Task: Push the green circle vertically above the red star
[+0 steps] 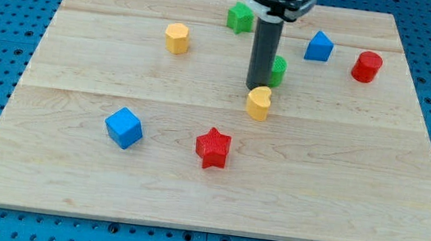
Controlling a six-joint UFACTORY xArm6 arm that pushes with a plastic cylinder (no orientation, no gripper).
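Observation:
The green circle lies at the view's upper middle, mostly hidden behind my rod. My tip rests on the board just left of and below the green circle, touching or nearly touching it. A yellow heart sits right below my tip. The red star lies lower, left of the tip, near the board's middle bottom.
A green star-like block sits at the top middle, a blue block and a red cylinder at the upper right. A yellow hexagon is at upper left, a blue cube at lower left.

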